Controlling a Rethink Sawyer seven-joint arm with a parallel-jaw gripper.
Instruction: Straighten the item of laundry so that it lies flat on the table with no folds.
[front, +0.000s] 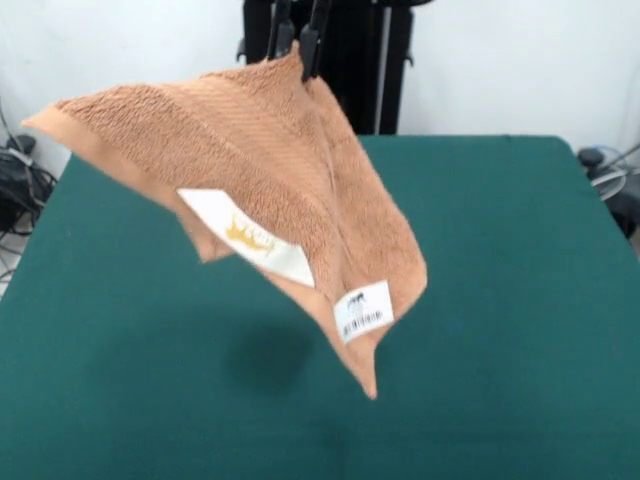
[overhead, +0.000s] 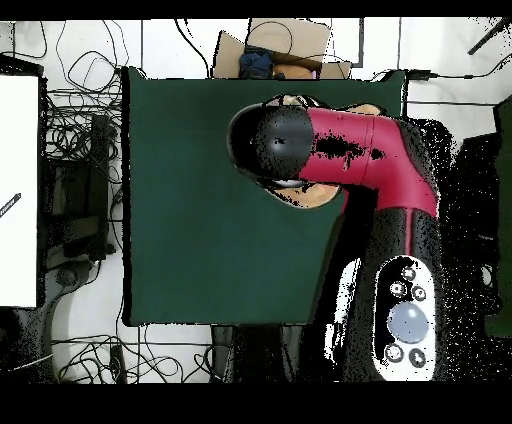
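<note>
The orange-tan terry towel (front: 270, 160) hangs in the air above the dark green table (front: 500, 300), spread out and flared toward the left. My gripper (front: 297, 52) is shut on its top corner at the picture's top. A white tag with yellow print (front: 250, 238) and a second white tag (front: 363, 310) face the camera. The towel's lowest corner hangs clear of the table, with its shadow (front: 265, 355) below. In the overhead view my red and black arm (overhead: 350, 160) covers most of the towel; only orange slivers (overhead: 312, 198) show over the table (overhead: 200, 220).
The black pedestal (front: 345, 70) stands behind the table's far edge. Cables lie off the table's left side (front: 15, 180). In the overhead view a cardboard box (overhead: 275, 50) sits beyond the table's top edge, and tangled cables (overhead: 75, 150) and a white board (overhead: 18, 190) lie at the left.
</note>
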